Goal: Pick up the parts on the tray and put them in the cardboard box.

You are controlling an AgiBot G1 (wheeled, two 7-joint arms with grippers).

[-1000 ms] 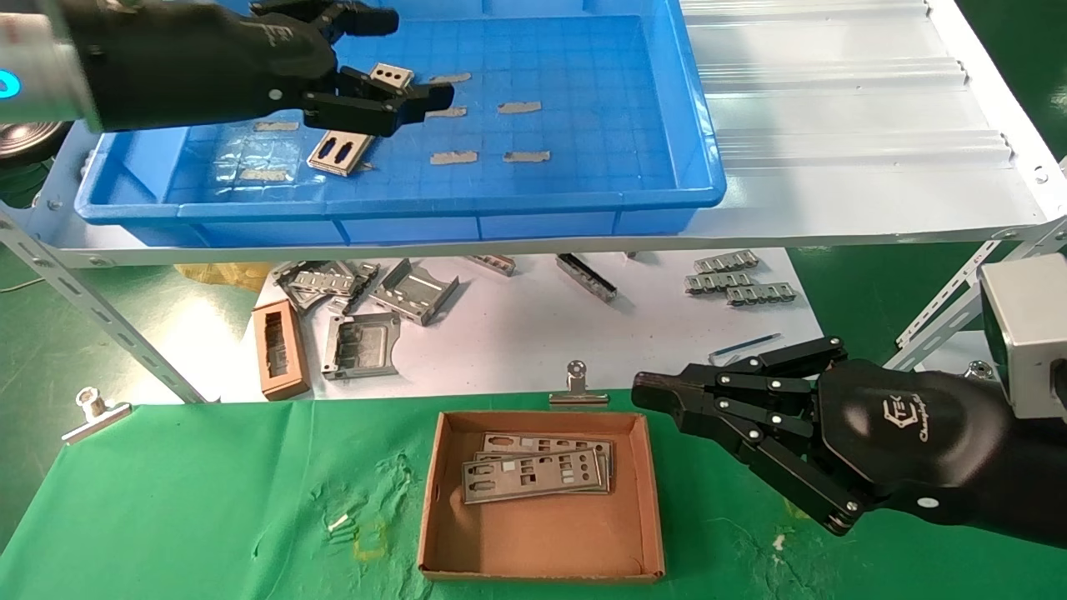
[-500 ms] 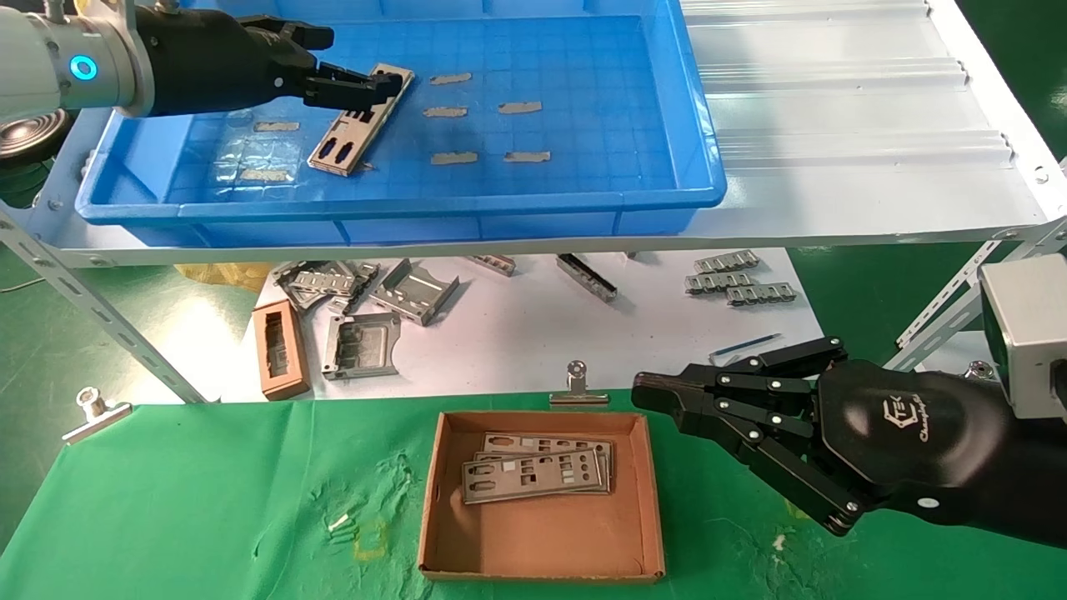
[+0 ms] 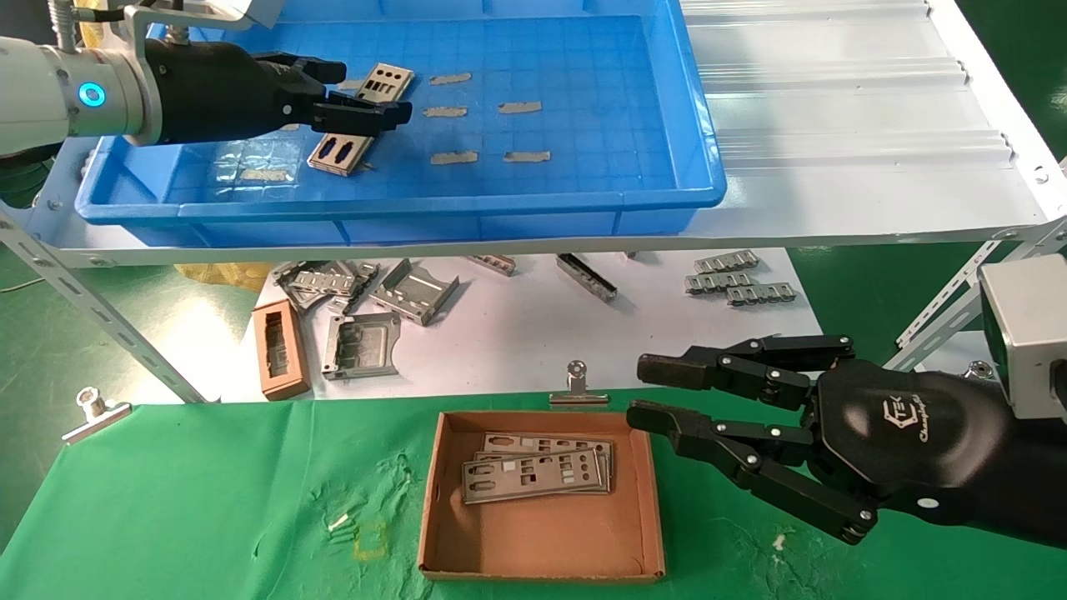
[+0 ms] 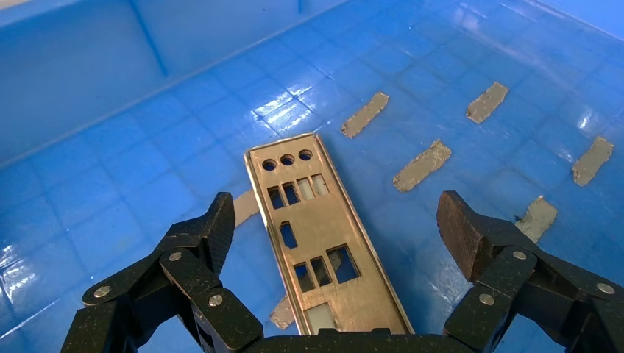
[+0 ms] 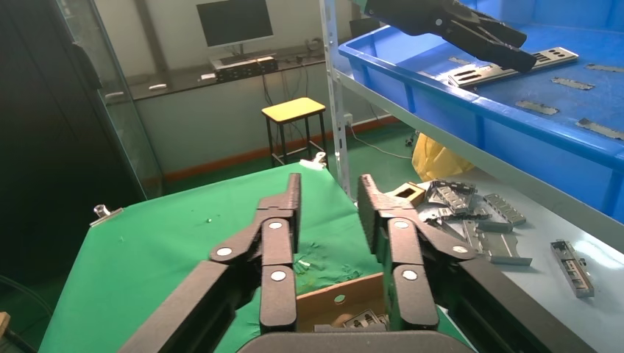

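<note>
One silver part lies flat and slanted on the floor of the blue tray. My left gripper hovers over its middle, open, with the fingers either side of the plate and not touching it. The left wrist view shows the part between the spread fingers of the left gripper. A few more parts lie stacked in the cardboard box on the green cloth. My right gripper hangs open and empty just right of the box's far corner. It appears as the right gripper above the box.
Several grey tape strips are stuck to the tray floor. Below the shelf, folded metal brackets and a brown frame block lie on a white surface. A binder clip sits behind the box. A slanted shelf strut crosses the left side.
The right gripper's fingers have spread from shut to open. The left arm has drawn back to the left and its fingers now straddle the plate's middle.
</note>
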